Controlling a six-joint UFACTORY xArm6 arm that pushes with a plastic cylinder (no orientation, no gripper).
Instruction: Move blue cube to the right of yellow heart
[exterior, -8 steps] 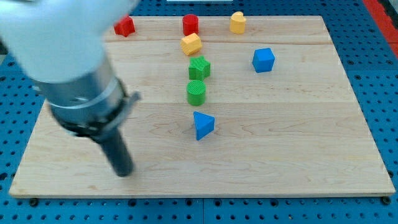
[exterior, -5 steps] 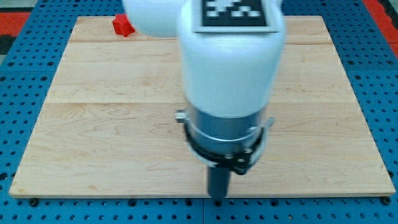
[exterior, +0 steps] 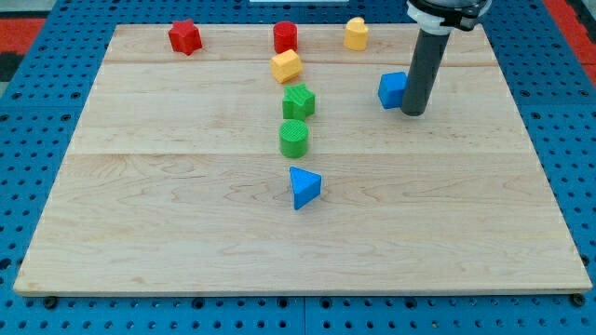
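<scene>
The blue cube [exterior: 391, 89] sits on the wooden board at the upper right. My tip [exterior: 413, 113] is right beside it, on its right side and slightly below, touching or nearly touching it; the rod hides the cube's right edge. The yellow heart [exterior: 356, 33] stands near the top edge, above and to the left of the cube.
A yellow hexagon-like block [exterior: 287, 66], a red cylinder [exterior: 285, 37] and a red pentagon [exterior: 185, 37] lie along the top. A green star [exterior: 299, 100], a green cylinder [exterior: 293, 138] and a blue triangle [exterior: 304, 187] form a column at the centre.
The arm swept from the lower left across the bottom centre to the upper right. My tip now stands next to the blue cube. No block has visibly moved.
</scene>
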